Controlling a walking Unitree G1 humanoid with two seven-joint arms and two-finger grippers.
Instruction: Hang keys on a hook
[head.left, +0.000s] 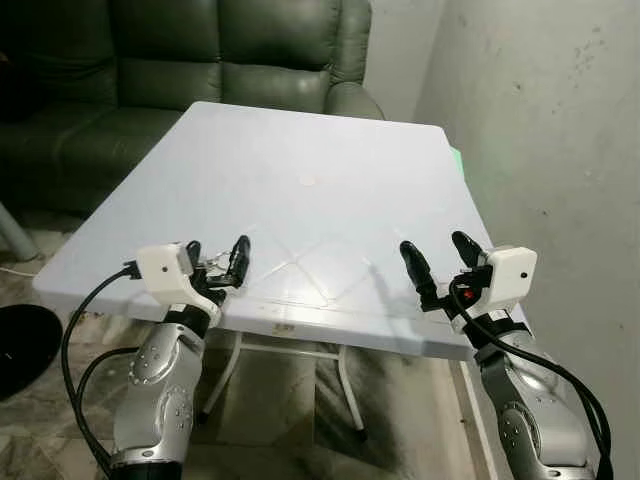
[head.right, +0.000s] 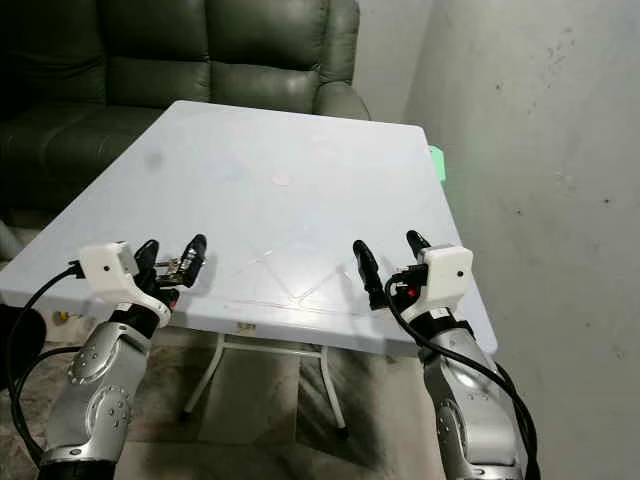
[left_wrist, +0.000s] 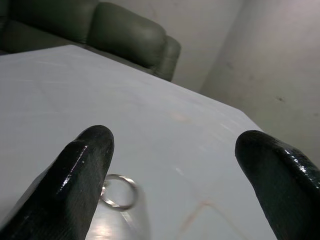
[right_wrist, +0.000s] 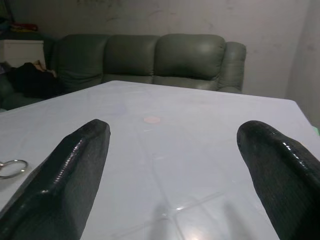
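Note:
A small bunch of keys on a silver ring lies on the white table near its front left corner. My left gripper hovers just over that spot, open, with one black finger on each side of the keys. In the left wrist view the key ring rests flat on the table beside one finger, untouched. My right gripper is open above the front right edge of the table with nothing between its fingers. From the right wrist view the ring lies far off to the side.
A dark green sofa stands behind the table. A bare grey wall runs close along the table's right side, with a green item in the gap. A dark round object sits on the floor at the left.

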